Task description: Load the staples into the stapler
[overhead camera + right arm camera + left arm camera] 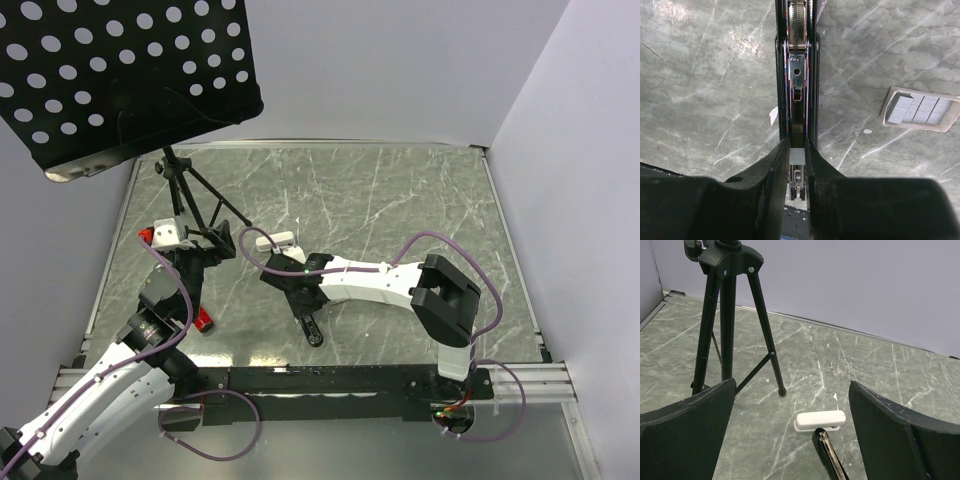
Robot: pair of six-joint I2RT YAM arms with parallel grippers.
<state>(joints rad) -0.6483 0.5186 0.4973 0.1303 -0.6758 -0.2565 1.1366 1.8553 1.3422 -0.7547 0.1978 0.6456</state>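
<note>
- Grey staple strip [797, 156] sits pinched between the fingertips of the right gripper [797, 149], whose jaws are closed narrowly on it.
- Straight beneath it lies the opened stapler [797, 30]. Its magazine channel [797, 107] runs directly away from the gripper, so the strip hangs centred over the channel's near end.
- The strip's own length seems to follow the channel's long axis, though the fingers hide most of it.
- Judged from that, the coming move is a short lowering with little or no turning.
- The open staple box [915, 126] lies off to one side on the marble table [715, 75], with more strips inside.
- The left gripper [792, 385] hangs wide open and empty near the tripod [727, 315], with a white object [820, 421] ahead of it. The right arm is clearly the nearer one.
</note>
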